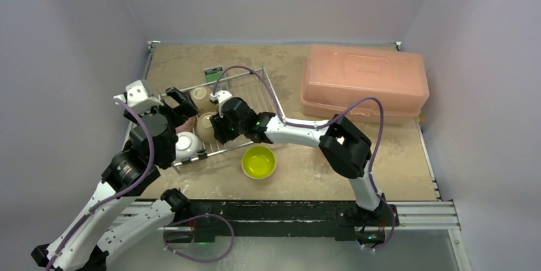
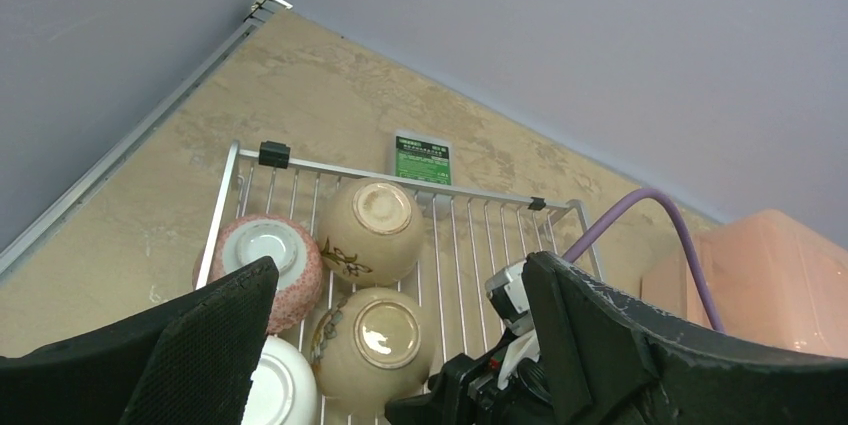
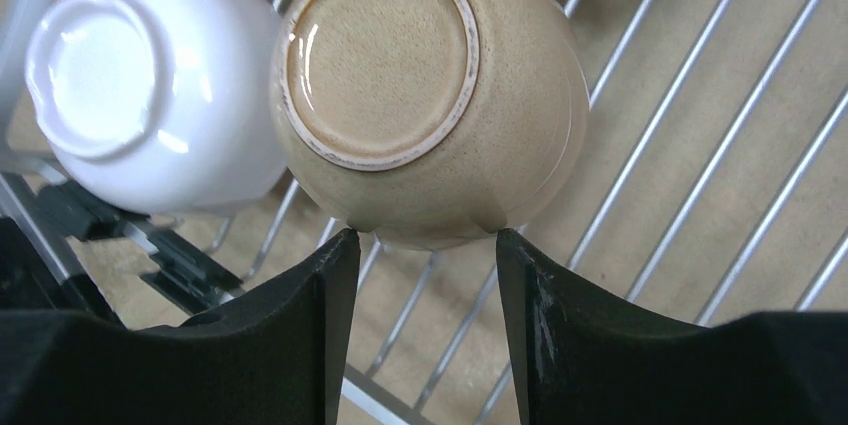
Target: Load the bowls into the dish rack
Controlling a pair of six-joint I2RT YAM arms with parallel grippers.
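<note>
Seemingly seating the beige bowl [image 3: 420, 95] in the dish rack [image 1: 250, 92].
Unclear whether right gripper [image 3: 425, 240] grips it; left gripper [image 2: 402, 270] wide, empty; near lime-green bowl [image 1: 258, 161] likely next.

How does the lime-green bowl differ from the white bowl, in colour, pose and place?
The lime-green bowl stands upright, opening up; the white bowl lies upside down, foot up. The lime-green bowl sits on the table, just outside the dish rack; the white bowl is inside it. Both are small, round and plain-coloured.
</note>
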